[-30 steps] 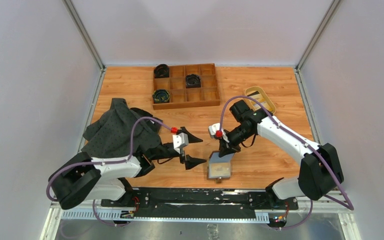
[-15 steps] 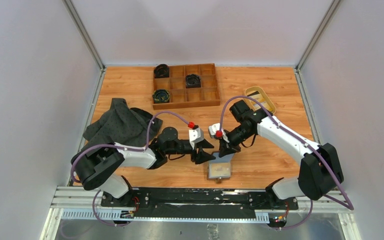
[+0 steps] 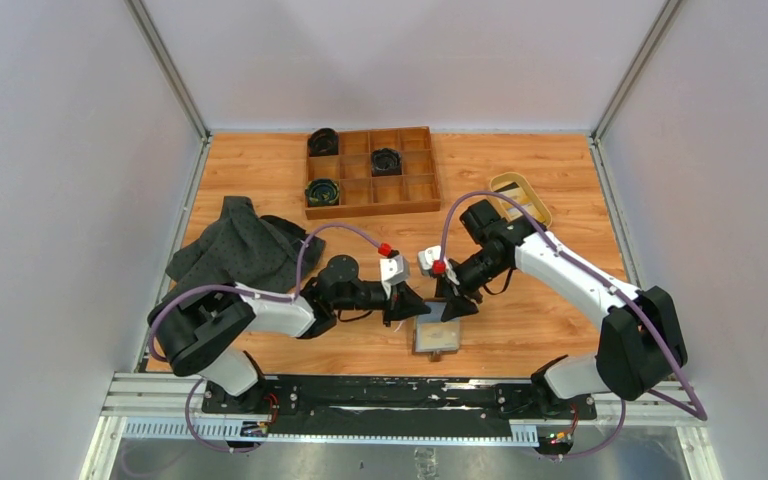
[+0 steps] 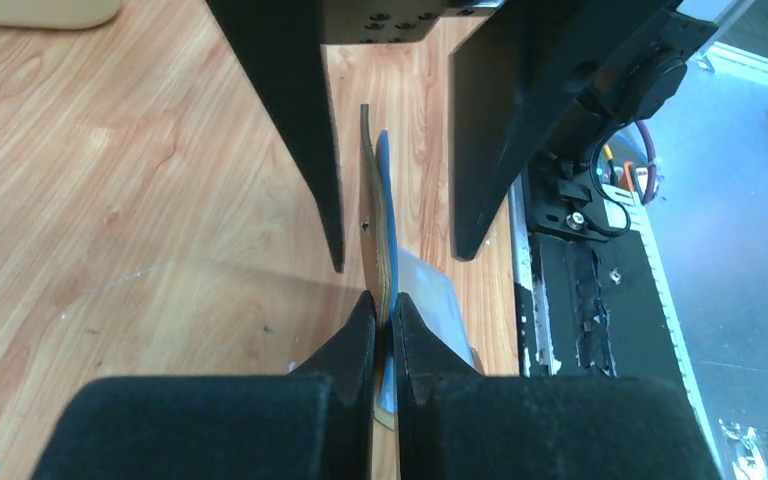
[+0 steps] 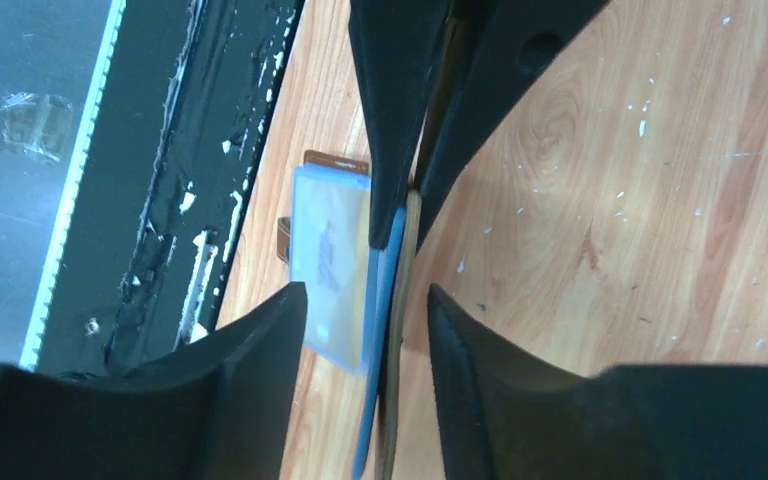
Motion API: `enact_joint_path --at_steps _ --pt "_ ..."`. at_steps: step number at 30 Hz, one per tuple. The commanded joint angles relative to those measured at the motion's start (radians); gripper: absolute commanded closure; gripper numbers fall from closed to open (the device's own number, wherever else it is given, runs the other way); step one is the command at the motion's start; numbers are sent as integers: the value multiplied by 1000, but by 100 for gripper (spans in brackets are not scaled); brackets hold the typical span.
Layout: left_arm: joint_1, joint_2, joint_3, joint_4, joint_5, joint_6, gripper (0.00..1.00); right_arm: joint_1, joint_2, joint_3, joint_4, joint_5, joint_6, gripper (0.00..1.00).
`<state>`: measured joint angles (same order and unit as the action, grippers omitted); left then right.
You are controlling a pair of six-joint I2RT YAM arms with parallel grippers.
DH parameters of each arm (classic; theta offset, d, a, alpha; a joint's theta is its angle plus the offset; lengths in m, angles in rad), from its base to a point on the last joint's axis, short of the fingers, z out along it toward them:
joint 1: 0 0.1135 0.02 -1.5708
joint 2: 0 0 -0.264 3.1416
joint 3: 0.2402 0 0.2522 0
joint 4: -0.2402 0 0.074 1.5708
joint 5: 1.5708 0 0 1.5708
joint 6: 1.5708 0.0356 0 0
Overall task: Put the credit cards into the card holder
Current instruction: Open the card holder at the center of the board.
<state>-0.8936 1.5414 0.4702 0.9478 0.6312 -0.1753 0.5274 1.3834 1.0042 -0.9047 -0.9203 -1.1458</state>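
Observation:
The card holder lies open on the table near the front edge, its clear and pale blue sleeves facing up. One brown flap stands upright. My left gripper is shut on that flap's edge. My right gripper is open, its fingers straddling the flap without touching it. In the top view the left gripper and the right gripper meet tip to tip over the holder. The credit cards show only as small flat shapes inside the tan dish at the right rear.
A wooden compartment tray with black round parts sits at the back centre. A dark grey cloth lies at the left. The black base rail runs along the near edge, right beside the holder.
My left arm swung right to the holder and its gripper shut on the raised flap. My right gripper, which was shut on that flap, has opened.

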Motion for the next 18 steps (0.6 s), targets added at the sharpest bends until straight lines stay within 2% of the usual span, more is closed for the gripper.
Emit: enact_joint_path --at_steps 1,7,8,12,14,18 --pt "-2 -63 -74 102 -79 -64 100 -21 -14 35 -34 -32 16 37" --pt "-2 -133 -245 295 -258 -225 100 -112 -72 58 -29 -75 82 10" --pt "-2 -141 -271 344 -303 -252 100 -132 -87 59 -23 -86 95 1" --pt "-3 -175 -350 456 -467 -319 100 -211 -143 40 50 -158 224 0" --pt "-11 -196 -368 464 -550 -337 100 -222 -152 23 57 -211 272 0" --pt "-46 -184 -380 477 -703 -354 100 -224 -162 -23 63 -275 282 0"
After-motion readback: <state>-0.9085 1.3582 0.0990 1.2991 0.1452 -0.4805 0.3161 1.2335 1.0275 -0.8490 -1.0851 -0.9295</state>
